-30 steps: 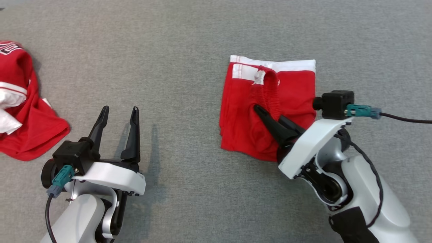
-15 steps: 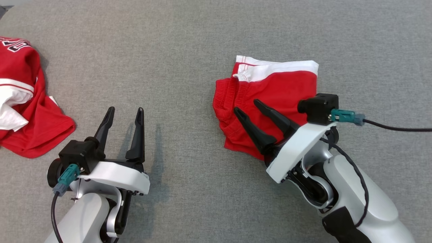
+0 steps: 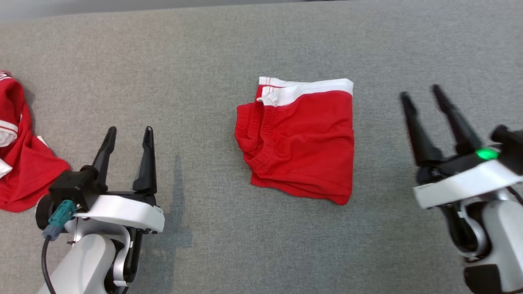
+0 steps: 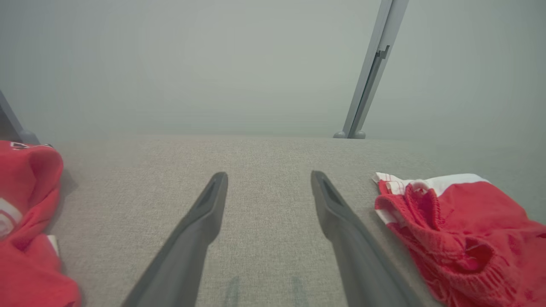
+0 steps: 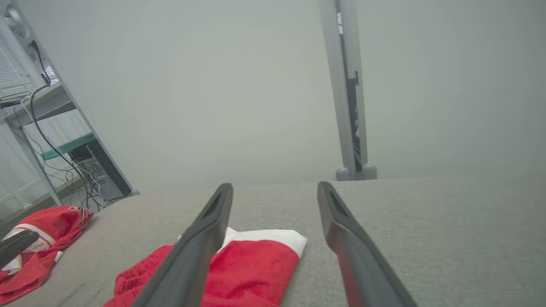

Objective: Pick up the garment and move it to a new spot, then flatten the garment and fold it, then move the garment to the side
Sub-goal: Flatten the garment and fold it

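The garment point(image 3: 302, 143) lies folded into a rough red rectangle near the middle of the grey cloth-covered counter point(image 3: 204, 61), with a white band along its far edge and a ribbed red edge bunched at its left side. The right gripper point(image 3: 421, 92) hovers to its right, clear of the cloth, fingers spread apart and empty. The left gripper point(image 3: 130, 130) is at the lower left, fingers likewise spread, holding nothing. Beyond it, at the counter's left edge, a second red and white garment point(image 3: 18, 171) lies crumpled.
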You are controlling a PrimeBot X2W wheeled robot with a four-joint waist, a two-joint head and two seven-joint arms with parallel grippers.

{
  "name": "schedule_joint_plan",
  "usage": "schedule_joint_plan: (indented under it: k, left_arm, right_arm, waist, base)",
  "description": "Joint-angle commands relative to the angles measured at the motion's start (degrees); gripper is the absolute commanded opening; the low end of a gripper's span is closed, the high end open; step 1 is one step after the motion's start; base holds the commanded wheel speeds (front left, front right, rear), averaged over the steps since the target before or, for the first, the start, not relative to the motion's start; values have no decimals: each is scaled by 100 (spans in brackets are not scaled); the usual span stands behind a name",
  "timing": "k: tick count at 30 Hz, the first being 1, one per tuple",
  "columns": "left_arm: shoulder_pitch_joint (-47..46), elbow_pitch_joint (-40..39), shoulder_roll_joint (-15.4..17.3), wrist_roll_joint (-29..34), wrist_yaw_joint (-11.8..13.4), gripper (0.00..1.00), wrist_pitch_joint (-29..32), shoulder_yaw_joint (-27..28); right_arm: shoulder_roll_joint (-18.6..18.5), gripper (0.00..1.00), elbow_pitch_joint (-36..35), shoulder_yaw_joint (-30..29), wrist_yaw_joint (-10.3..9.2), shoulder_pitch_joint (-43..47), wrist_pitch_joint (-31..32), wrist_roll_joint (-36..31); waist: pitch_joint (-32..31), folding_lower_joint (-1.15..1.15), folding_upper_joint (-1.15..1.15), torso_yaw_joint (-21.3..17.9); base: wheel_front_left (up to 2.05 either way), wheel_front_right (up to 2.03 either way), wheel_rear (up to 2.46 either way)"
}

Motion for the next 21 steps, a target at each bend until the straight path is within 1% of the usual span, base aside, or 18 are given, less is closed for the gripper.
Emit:
schedule_joint_plan:
  k: [1,4,8,12,21]
  left_arm:
    - [35,-44,67,-26,54,100,-30,45]
    - [144,-142,147,-32,114,100,-18,103]
    - [289,-249,276,-66,155,100,14,187]
    - [460,-294,377,-65,184,100,48,179]
    - [997,-458,522,-146,253,100,124,134]
  right_arm:
    - [-7,100,-46,-183,1,134,-50,-160]
    - [44,100,-191,-707,1,414,-90,-584]
    - [145,100,-403,-1082,1,770,-1,-956]
    - [220,100,-585,-1188,1,1082,124,-1155]
    - [363,100,-708,-1279,1,1662,346,-1265]
  waist:
    - [-74,0,0,-69]
    - [-188,0,0,-135]
    - [-366,0,0,-213]
    - [-605,0,0,-253]
    - [-1242,0,0,-302]
  base:
    - [0,0,0]
    - [0,0,0]
    - [0,0,0]
    - [0,0,0]
    - [0,0,0]
